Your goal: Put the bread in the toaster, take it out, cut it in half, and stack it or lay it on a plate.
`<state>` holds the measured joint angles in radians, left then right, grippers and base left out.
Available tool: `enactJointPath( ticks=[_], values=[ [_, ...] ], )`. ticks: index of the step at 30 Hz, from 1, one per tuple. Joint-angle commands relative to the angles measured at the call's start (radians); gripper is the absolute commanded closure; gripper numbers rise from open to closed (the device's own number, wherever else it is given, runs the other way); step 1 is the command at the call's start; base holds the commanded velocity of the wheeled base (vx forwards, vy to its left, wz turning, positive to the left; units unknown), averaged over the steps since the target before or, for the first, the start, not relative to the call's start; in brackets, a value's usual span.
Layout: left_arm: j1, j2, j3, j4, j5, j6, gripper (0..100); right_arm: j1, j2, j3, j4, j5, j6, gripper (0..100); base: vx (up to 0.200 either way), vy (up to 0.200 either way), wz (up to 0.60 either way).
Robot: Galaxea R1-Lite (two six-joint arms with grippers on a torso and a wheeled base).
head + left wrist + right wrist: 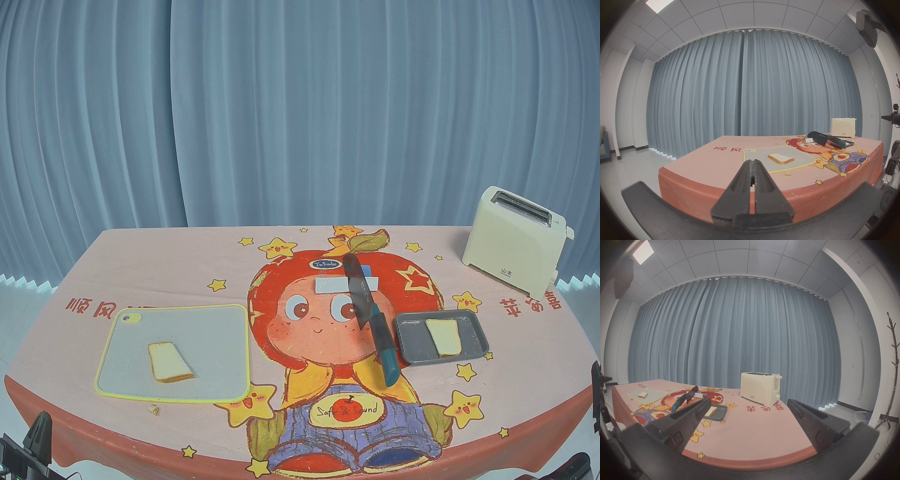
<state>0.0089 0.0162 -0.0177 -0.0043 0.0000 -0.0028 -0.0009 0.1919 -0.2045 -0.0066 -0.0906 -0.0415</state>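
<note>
Likely light, soft, crumbly: bread piece (pixel 170 362) lies flat on cutting board (pixel 212 325), robot's left side. Pale crumb, tan crust rim, wedge-like outline. Second piece (pixel 444 337) lies on grey plate (pixel 409 350), near toaster (pixel 514 240). Best hold: gentle pinch across crust edges; hard squeeze would crush it. Speck just off board, probably crumb (pixel 153 410). Left gripper (pixel 752 162) fingers pressed together, empty. Right gripper (pixel 748 402) fingers spread wide, empty.
</note>
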Motion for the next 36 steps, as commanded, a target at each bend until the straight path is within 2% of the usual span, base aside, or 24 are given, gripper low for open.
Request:
enactJointPath(
  ticks=[1,12,15,17,21,26,36],
  values=[
    [0.000,-0.016,0.018,0.000,0.000,0.000,100,0.013,-0.111,0.000,0.050,0.000,0.000,0,0.000,0.000,0.00],
    [0.000,-0.016,0.018,0.000,0.000,0.000,100,0.016,-0.157,0.022,0.083,0.003,-0.001,0,0.000,0.000,0.00],
    [0.000,-0.016,0.018,0.000,0.000,0.000,100,0.009,-0.183,0.079,0.083,0.040,-0.005,0,0.000,0.000,0.00],
    [0.000,-0.016,0.018,0.000,0.000,0.000,100,0.004,-0.192,0.155,0.071,0.072,-0.011,0,0.000,0.000,0.00],
    [0.000,-0.016,0.018,0.000,-0.002,0.000,100,0.004,-0.192,0.191,0.034,0.115,0.018,0,0.000,0.000,0.00],
    [0.000,-0.016,0.018,0.000,0.000,0.000,100,0.005,-0.192,0.200,0.022,0.112,0.045,0,0.000,0.000,0.00],
    [0.000,-0.016,0.018,0.000,0.000,0.000,100,0.005,-0.192,0.200,0.020,0.114,0.048,0,0.000,0.000,0.00]
  ],
)
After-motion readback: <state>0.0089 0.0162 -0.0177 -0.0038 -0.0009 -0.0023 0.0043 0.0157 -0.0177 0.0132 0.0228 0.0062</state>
